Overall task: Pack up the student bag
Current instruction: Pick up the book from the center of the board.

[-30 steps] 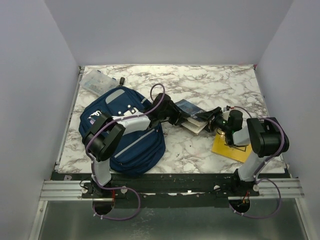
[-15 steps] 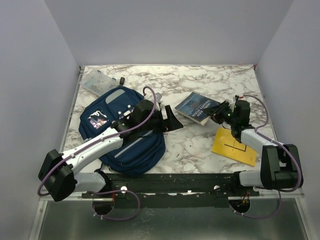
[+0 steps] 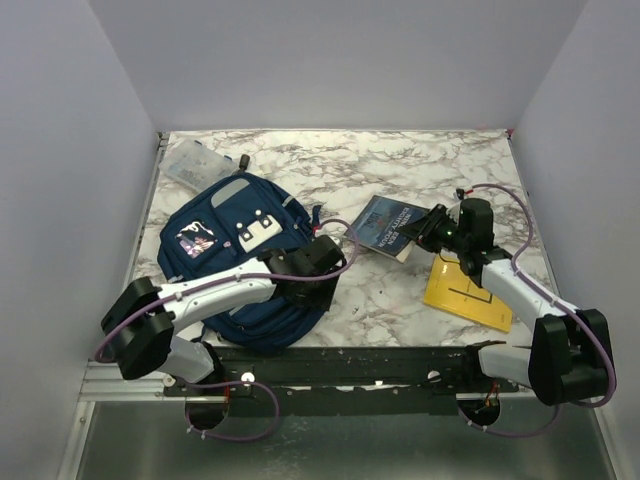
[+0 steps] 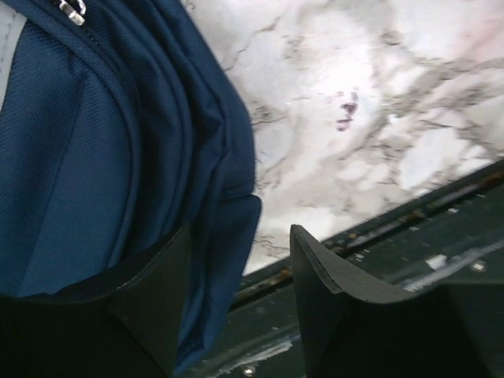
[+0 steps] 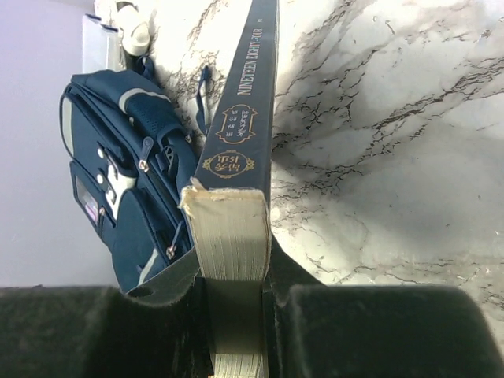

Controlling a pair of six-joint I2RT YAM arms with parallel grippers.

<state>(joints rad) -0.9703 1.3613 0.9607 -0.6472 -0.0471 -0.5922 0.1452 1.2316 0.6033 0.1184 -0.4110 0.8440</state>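
Navy student bag [image 3: 235,265] lies flat on the left side of the marble table [image 3: 400,160], seen from above, with a clear plastic box [image 3: 195,162] beyond it. The left gripper [image 3: 318,285] sits at the bag's near right edge. The right gripper [image 3: 432,228] pinches a blue book [image 3: 385,220] to the bag's right, and a yellow pad [image 3: 465,292] lies under that arm.

From the left wrist, the fingers are spread, with the bag's fabric edge [image 4: 224,228] between them, unclamped.

From the right wrist, the fingers squeeze the book [image 5: 236,142] by its page edge, the bag [image 5: 118,181] lying beyond.

Packing looks barely begun: no opening shows, nothing seems inside, and both book and pad are outside.
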